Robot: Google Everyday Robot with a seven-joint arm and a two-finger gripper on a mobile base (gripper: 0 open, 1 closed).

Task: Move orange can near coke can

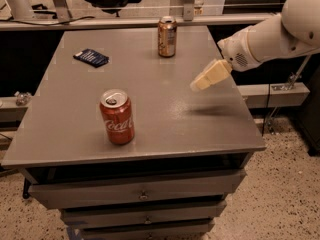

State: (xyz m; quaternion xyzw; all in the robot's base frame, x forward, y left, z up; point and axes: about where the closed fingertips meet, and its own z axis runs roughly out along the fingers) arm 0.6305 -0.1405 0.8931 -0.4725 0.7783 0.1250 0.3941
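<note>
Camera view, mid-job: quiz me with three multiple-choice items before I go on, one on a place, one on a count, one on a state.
1. Where does the orange can stand on the table?
A) by the far edge
B) by the near edge
C) at the left edge

2. How many cans are on the table?
A) one
B) two
C) three

3. How does the coke can stand?
A) on its side
B) upright
C) upside down

Key:
1 A: it stands by the far edge, well apart from the gripper, which hangs over the table's right side.
2 B: only the orange can and the coke can.
3 B: its silver top faces up.
</note>
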